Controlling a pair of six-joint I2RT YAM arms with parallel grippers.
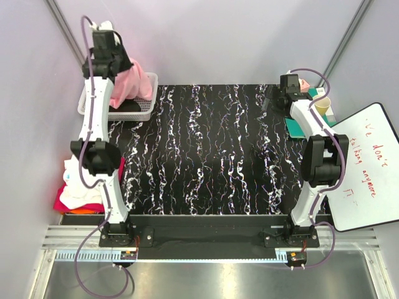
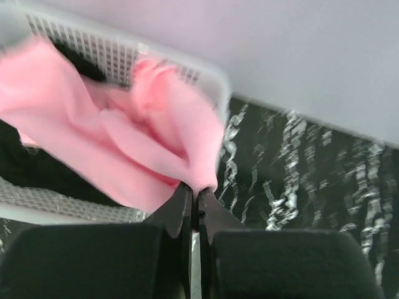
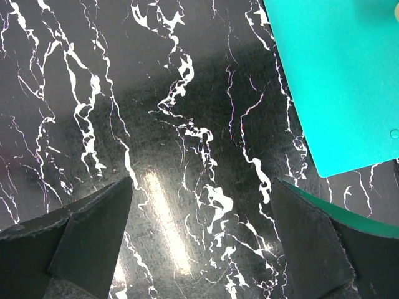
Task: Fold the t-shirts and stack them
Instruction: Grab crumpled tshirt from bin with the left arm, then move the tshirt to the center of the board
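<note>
From above, the left gripper (image 1: 107, 55) hangs at ten o'clock over a white plastic mesh basket (image 1: 147, 104), with a soft pink cotton t-shirt (image 1: 133, 83) draped from it across the basket's rim. The black, white-veined marbled tabletop (image 1: 206, 149) lies open through its middle. A heap of white, red and orange clothes (image 1: 80, 187) sits off the edge at eight o'clock. The right gripper (image 1: 288, 87) is at two o'clock, beside a flat teal sheet (image 1: 299, 128). The left wrist view shows both fingers (image 2: 181, 208) pinched together on the shirt's hem, just beyond the basket wall. In the right wrist view the fingers (image 3: 87, 230) are spread wide, holding nothing, with the teal edge at one o'clock.
</note>
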